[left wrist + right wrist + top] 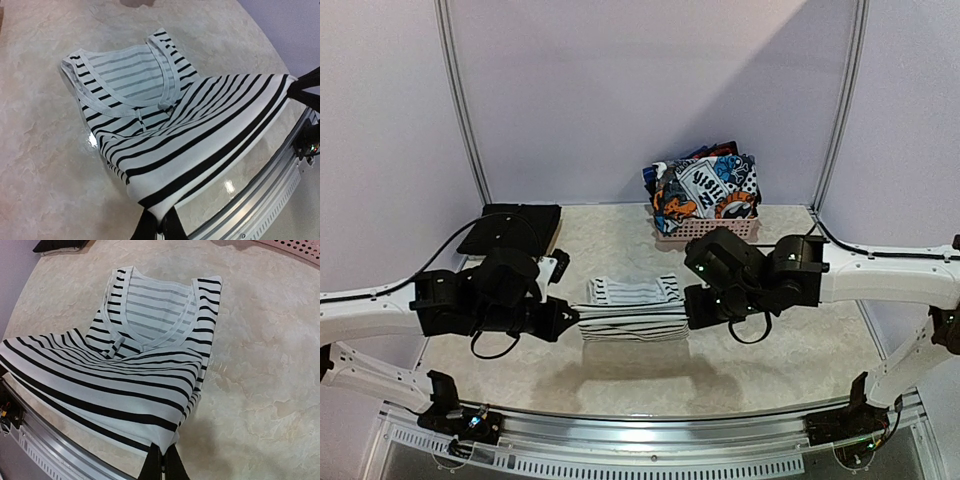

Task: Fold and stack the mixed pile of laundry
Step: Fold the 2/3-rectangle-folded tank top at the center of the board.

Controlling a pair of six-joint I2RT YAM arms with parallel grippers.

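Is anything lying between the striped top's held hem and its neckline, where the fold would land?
Nothing visible. The left gripper and right gripper pinch the hem corners; the neckline half of the striped top lies flat and bare. The pink basket and black garment sit farther back, clear of it.

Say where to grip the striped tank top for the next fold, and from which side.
The two hem corners, from the near edge. The striped tank top lies with its straps far and its straight hem toward the arms, so each corner offers a clean pinch. The left gripper and right gripper are shut on them.
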